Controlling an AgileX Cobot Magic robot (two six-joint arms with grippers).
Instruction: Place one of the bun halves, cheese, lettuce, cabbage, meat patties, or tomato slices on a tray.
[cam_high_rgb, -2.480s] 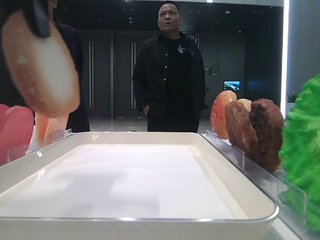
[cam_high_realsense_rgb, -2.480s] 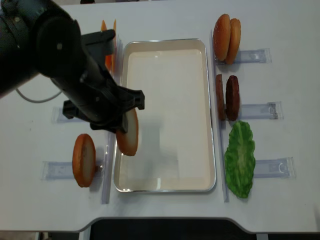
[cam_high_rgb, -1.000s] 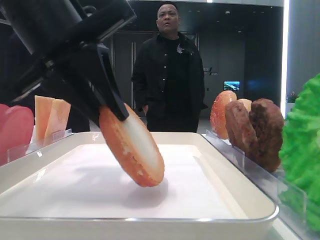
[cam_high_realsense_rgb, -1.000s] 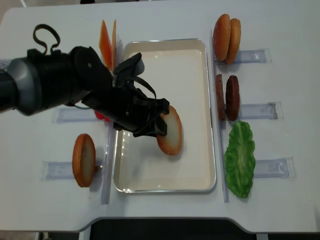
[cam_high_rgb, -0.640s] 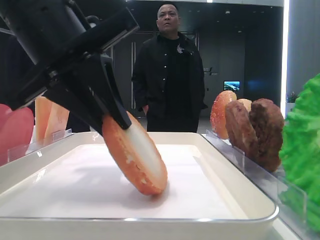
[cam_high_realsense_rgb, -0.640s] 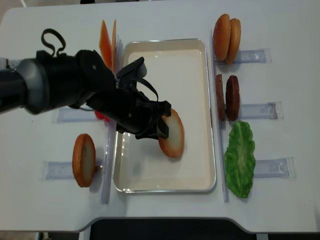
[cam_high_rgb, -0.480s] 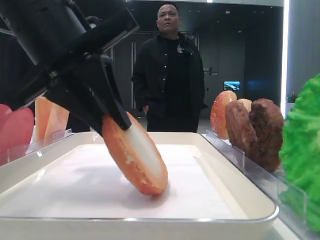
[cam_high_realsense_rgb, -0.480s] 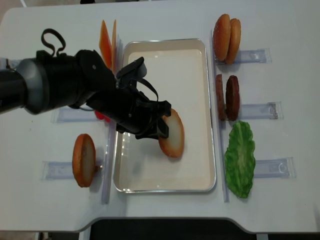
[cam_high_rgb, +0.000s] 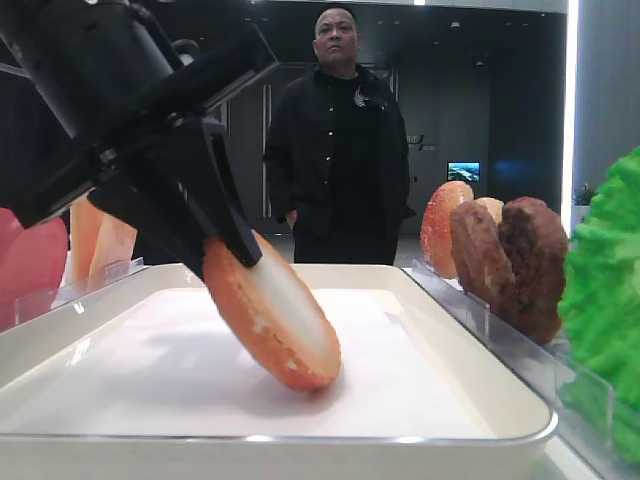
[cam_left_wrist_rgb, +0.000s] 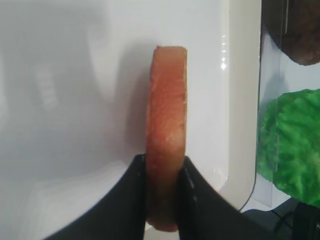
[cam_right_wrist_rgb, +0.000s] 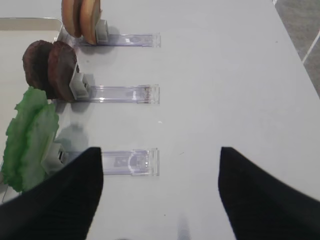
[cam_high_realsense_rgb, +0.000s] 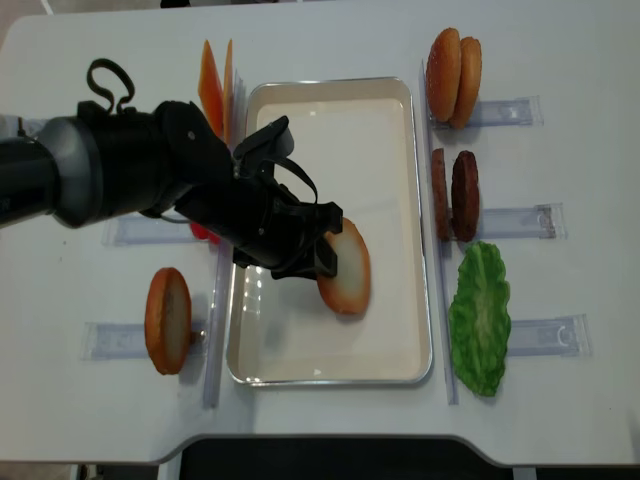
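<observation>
Exterior high: left gripper (cam_high_rgb: 232, 240) pinches bun half (cam_high_rgb: 272, 318) by upper rim. Bun tilted; lower edge below pincer appears to touch tray (cam_high_rgb: 450, 345) floor.

Right wrist: right gripper (cam_right_wrist_rgb: 160, 192) fingers spread, nothing between; meat patties (cam_right_wrist_rgb: 50, 70) ahead-left of it.

Left wrist: fingers pressed on both bun faces; tray rim to the right of the bun.

Exterior high (realsense): bun over tray middle, right of pincer.

Step judged: set-down. Next move calls for lowering tilt, spreading fingers, withdrawing clear.
</observation>
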